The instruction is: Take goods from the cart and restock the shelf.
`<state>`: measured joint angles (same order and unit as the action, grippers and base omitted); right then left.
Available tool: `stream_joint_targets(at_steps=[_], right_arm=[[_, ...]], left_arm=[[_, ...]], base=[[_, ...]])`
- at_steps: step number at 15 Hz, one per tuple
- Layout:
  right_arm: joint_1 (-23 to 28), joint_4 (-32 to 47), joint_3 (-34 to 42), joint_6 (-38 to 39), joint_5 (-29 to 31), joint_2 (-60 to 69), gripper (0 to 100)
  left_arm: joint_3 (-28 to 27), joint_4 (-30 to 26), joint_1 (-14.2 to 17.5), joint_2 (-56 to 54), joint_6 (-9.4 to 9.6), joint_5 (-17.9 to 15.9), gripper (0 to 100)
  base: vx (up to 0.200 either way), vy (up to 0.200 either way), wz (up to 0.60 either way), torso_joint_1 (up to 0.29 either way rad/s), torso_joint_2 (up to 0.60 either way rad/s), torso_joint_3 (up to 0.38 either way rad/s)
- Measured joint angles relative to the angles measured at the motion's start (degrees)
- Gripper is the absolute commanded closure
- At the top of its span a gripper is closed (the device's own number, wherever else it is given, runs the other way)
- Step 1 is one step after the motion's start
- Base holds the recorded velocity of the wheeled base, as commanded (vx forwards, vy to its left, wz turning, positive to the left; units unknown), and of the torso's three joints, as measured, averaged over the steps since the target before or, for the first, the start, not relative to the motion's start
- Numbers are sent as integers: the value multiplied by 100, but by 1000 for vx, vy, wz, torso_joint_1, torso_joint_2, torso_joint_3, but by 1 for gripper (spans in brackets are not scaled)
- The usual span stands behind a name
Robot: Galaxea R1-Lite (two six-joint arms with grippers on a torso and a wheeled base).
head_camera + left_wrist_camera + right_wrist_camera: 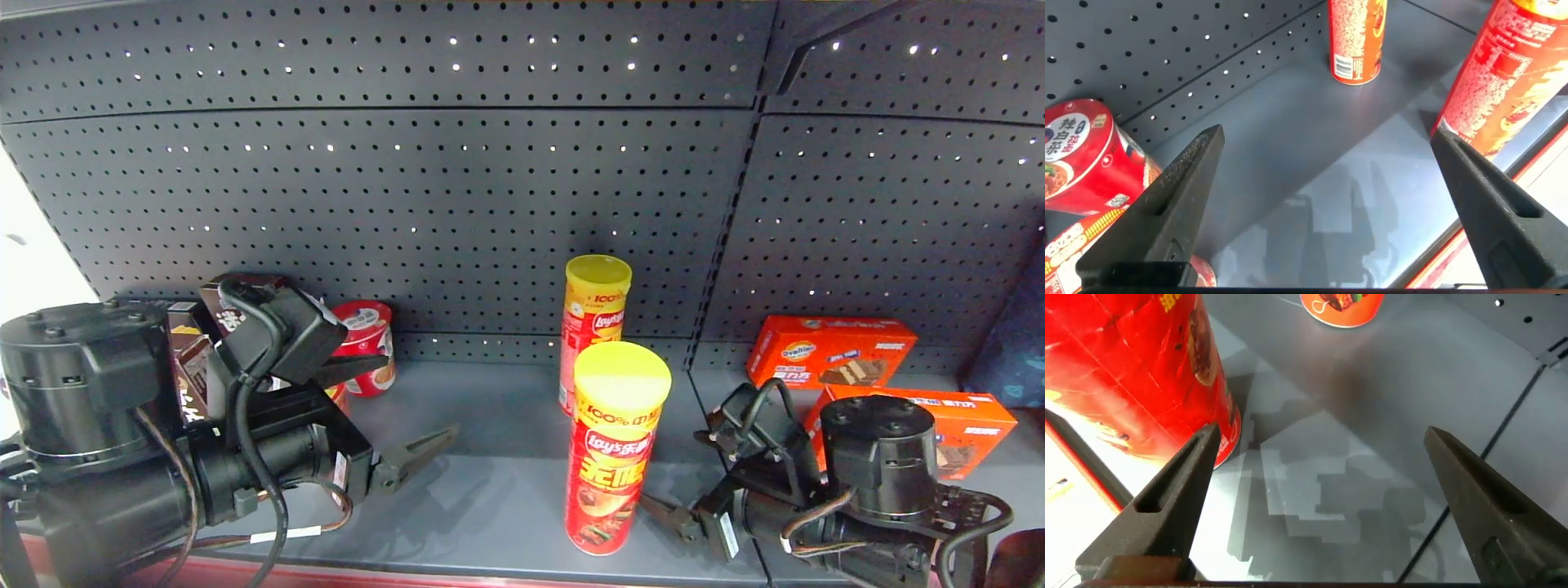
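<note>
Flanking front chip can (614,457) on shelf (490,490): left gripper (1327,139), right gripper (1320,434), jaws wide open, empty.

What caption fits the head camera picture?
Open left gripper and open right gripper flank the front chip can on the shelf.

Dark gray back wall (408,204) w/ lots of small holes; light dots shine thru some. A slotted post (729,237) splits it, left & right. Gray shelf (490,482) runs along the bottom, shiny, w/ a red strip (343,576) on its near edge. Bright white spot (33,269) far left.
</note>
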<state>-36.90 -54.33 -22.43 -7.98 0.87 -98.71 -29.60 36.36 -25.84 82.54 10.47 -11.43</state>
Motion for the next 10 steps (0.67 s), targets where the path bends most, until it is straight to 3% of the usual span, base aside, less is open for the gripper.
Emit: stream_joint_targets(at_steps=[10], right_arm=[[-48,-2,-116,2,-7,-146,0]], left_arm=[[16,-2,0,15,0,0,0]], base=[[0,0,0,0,0,0]])
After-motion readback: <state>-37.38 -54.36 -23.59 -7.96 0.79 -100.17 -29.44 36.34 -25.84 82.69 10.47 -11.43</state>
